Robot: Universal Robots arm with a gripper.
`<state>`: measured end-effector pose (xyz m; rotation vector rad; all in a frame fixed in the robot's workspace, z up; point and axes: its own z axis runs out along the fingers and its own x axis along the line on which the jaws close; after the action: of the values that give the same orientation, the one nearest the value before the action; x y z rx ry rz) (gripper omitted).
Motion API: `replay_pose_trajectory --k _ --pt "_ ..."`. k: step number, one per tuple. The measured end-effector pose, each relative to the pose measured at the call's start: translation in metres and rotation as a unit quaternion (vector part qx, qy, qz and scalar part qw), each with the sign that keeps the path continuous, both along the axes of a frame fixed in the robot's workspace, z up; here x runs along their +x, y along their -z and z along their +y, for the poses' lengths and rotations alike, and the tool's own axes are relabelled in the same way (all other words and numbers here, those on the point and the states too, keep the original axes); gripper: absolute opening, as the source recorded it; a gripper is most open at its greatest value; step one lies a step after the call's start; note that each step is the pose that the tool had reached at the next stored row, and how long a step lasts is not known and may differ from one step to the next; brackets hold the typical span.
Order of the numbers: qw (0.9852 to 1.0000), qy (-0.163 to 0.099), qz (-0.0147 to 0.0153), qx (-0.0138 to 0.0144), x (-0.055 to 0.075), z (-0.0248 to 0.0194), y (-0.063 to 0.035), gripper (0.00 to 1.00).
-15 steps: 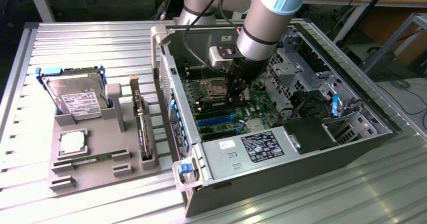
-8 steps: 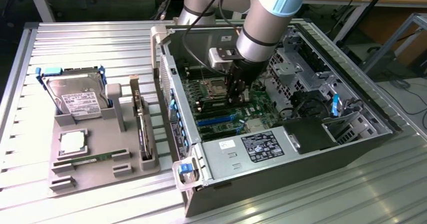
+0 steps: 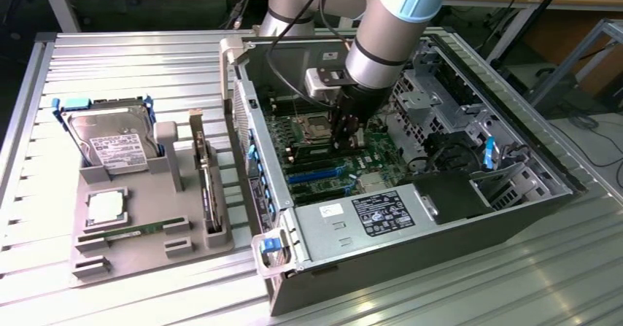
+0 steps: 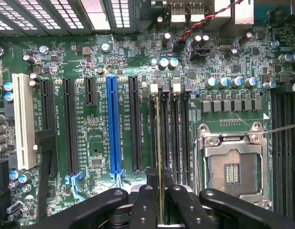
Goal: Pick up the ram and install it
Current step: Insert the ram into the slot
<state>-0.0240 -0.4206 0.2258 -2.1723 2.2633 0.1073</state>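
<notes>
The ram (image 4: 159,143) shows edge-on as a thin green-yellow line between my fingers (image 4: 146,205). My gripper (image 4: 160,210) is shut on it. The stick hangs just above the black memory slots (image 4: 178,133) and runs parallel to them, over the slot second from the blue one's side. Whether it touches the slot I cannot tell. In the exterior view my gripper (image 3: 348,138) reaches down into the open computer case (image 3: 409,224), over the motherboard and beside the processor socket (image 3: 314,129).
The empty processor socket (image 4: 231,167) lies next to the memory slots, and a blue expansion slot (image 4: 113,129) lies on their other side. On the exterior view's left a grey tray (image 3: 190,249) carries a hard drive (image 3: 112,140), a silver processor chip (image 3: 105,206), a dark expansion card (image 3: 204,180) and another green stick (image 3: 131,231).
</notes>
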Motion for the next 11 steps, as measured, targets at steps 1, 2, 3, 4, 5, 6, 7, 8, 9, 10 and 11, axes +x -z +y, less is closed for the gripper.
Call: replay_pose_trajectory --k 1,2,3,4,5,6,7,8,9,10,11 --pt "1.0 0.0 0.0 0.0 0.0 0.0 0.0 0.15" --pt "1.0 0.0 0.0 0.0 0.0 0.0 0.0 0.15" --pt "1.0 0.0 0.0 0.0 0.0 0.0 0.0 0.15" --pt "1.0 0.0 0.0 0.0 0.0 0.0 0.0 0.15" --pt "1.0 0.0 0.0 0.0 0.0 0.0 0.0 0.15" --pt "1.0 0.0 0.0 0.0 0.0 0.0 0.0 0.15" --pt "1.0 0.0 0.0 0.0 0.0 0.0 0.0 0.15" --pt "1.0 0.0 0.0 0.0 0.0 0.0 0.0 0.15" --pt "1.0 0.0 0.0 0.0 0.0 0.0 0.0003 0.15" --pt "1.0 0.0 0.0 0.0001 0.0 0.0 0.0007 0.15" --pt "1.0 0.0 0.0 0.0 0.0 0.0 0.0012 0.15"
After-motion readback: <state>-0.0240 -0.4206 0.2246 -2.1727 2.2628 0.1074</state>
